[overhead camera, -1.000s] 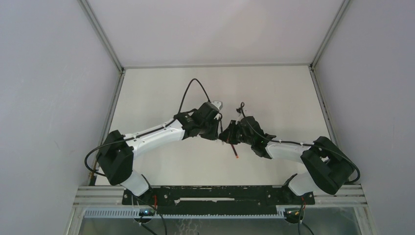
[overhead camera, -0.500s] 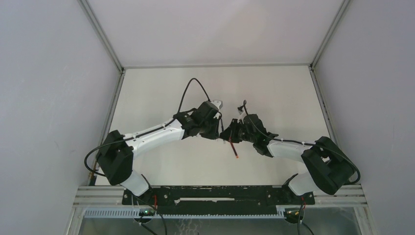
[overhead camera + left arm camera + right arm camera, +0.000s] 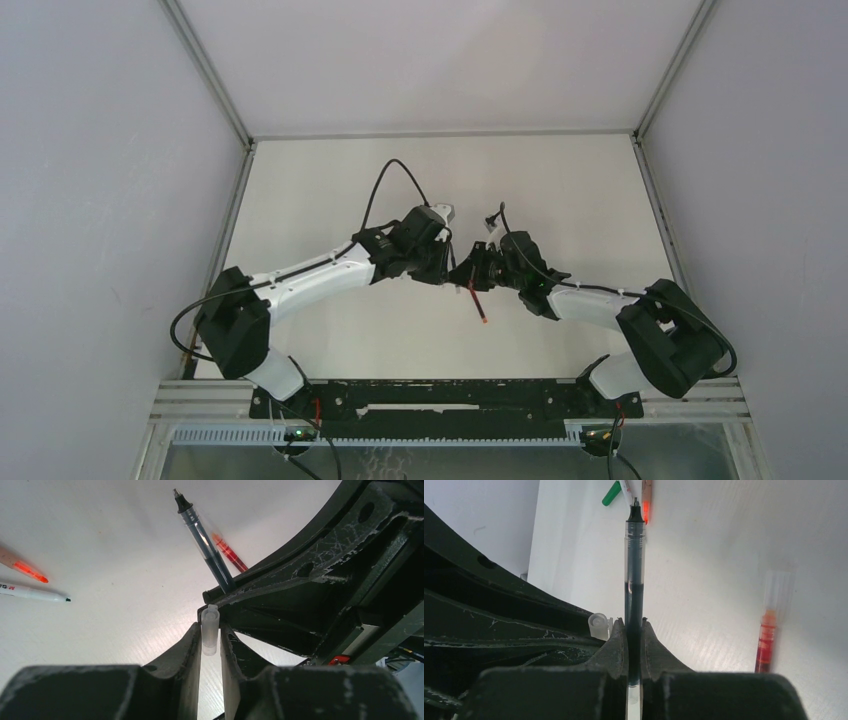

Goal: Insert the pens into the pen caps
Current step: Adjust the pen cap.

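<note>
My left gripper (image 3: 211, 628) is shut on a small clear pen cap (image 3: 210, 630), which stands upright between its fingertips. My right gripper (image 3: 634, 625) is shut on a black pen (image 3: 634, 555) with a clear barrel and dark ink, tip pointing away from the camera. That pen (image 3: 205, 542) slants up past the cap in the left wrist view. The cap (image 3: 598, 626) sits just left of my right fingers, beside the pen and not on it. In the top view both grippers (image 3: 447, 270) (image 3: 468, 278) meet at mid-table.
A red pen (image 3: 479, 303) lies on the table below the grippers, and shows as the red pen (image 3: 768, 630) in the right wrist view. A red pen (image 3: 27, 570) and a white-barrelled pen (image 3: 32, 592) lie to the left. A green-ended pen (image 3: 612, 493) lies far off.
My right gripper has barely moved, still close up against the left gripper. The left arm has barely moved. The red pen on the table stays put.
</note>
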Robot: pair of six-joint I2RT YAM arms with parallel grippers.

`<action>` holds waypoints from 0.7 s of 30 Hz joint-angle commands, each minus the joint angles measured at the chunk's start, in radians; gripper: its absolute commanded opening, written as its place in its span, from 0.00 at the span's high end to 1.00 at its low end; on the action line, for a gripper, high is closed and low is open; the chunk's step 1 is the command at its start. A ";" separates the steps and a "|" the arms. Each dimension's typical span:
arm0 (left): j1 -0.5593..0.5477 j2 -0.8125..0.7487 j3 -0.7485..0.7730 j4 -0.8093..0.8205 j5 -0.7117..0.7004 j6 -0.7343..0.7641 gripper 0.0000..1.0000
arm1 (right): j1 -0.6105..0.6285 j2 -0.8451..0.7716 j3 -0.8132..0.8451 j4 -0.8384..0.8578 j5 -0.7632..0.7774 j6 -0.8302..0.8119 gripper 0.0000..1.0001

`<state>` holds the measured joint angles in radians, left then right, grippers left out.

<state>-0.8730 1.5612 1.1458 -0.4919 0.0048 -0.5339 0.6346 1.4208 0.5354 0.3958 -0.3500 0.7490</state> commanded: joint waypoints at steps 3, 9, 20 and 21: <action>-0.001 -0.012 0.032 0.041 0.032 -0.012 0.74 | 0.004 -0.045 0.035 0.152 -0.080 0.033 1.00; 0.000 -0.011 0.028 0.042 0.028 -0.015 0.75 | -0.005 -0.045 0.035 0.163 -0.094 0.045 1.00; 0.001 -0.010 0.035 0.044 0.024 -0.016 0.88 | -0.012 -0.054 0.035 0.146 -0.100 0.046 1.00; 0.002 -0.010 0.035 0.044 0.025 -0.015 0.87 | -0.012 -0.055 0.035 0.143 -0.102 0.046 1.00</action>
<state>-0.8719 1.5612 1.1458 -0.4877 0.0147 -0.5354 0.6167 1.4193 0.5354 0.4049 -0.3767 0.7616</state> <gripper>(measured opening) 0.165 0.052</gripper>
